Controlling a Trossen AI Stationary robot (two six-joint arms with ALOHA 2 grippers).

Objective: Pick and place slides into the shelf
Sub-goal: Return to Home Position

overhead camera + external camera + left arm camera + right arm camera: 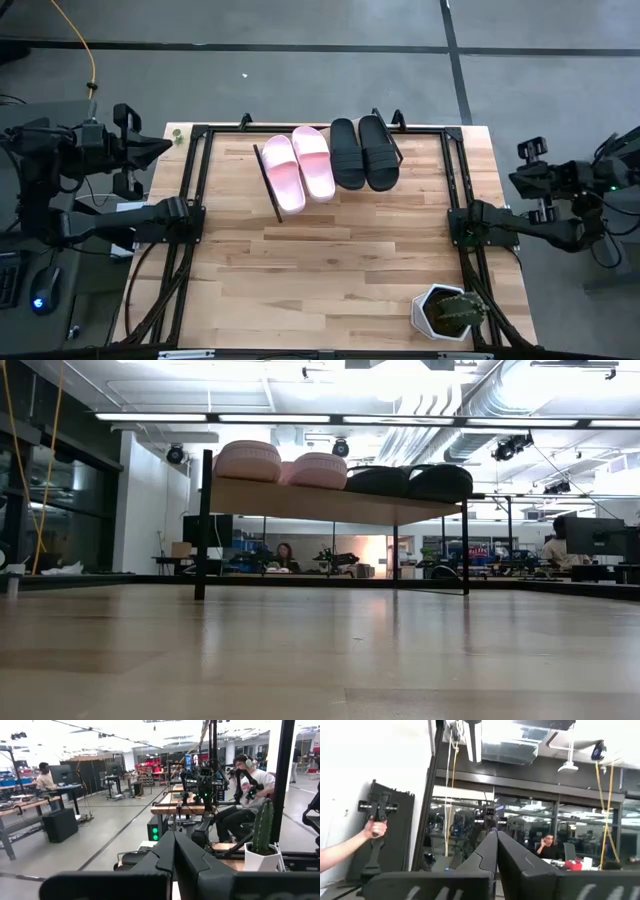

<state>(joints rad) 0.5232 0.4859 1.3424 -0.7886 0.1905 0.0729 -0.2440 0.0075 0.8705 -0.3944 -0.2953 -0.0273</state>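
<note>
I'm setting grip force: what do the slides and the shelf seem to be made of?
The pink slides and black slides look matte, thick and moulded, probably foam or rubber. The shelf is a pale tan board, apparently wood, on thin black legs, likely painted metal.

pale pink slides (pixel 300 168) | black slides (pixel 362 153) | shelf (pixel 330 502): light wood, black frame (pixel 204 530) | cactus (pixel 462 308): green, white pot (pixel 428 312)

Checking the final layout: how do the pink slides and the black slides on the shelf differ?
The pink slides are pale, the black slides dark. The pink slides lie slanted and staggered; the black slides lie straighter and level with each other. All four rest strap-up on the shelf.
</note>
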